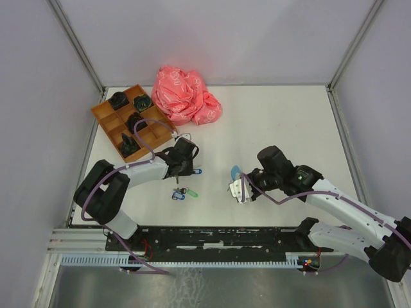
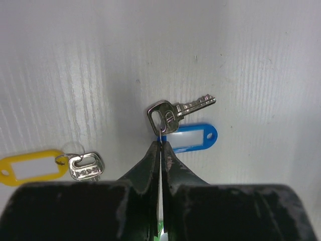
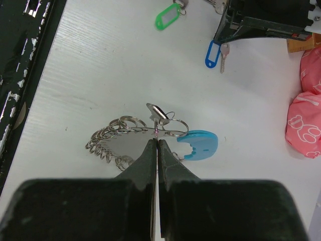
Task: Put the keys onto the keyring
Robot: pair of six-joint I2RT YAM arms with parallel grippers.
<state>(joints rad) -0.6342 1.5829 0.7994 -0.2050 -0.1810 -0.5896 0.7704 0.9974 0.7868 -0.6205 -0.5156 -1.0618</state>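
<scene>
My left gripper [image 2: 161, 143] is shut on the small ring of a silver key [image 2: 173, 111] with a blue tag [image 2: 190, 136], low over the table; it also shows in the top view [image 1: 186, 165]. A yellow-tagged key [image 2: 30, 167] lies to its left. A green-tagged key [image 1: 192, 193] and another blue-tagged key [image 1: 178, 195] lie just in front of it. My right gripper [image 3: 157, 140] is shut on the edge of the keyring [image 3: 125, 143], a silvery oval lined with several small rings, with a light blue curved piece [image 3: 198, 144]. One silver key [image 3: 159, 114] sits at the keyring's top.
An orange compartment tray [image 1: 106, 119] with black items stands at the back left. A crumpled pink bag [image 1: 186, 96] lies behind the arms. A black rail [image 1: 205, 237] runs along the near edge. Grey walls close the sides.
</scene>
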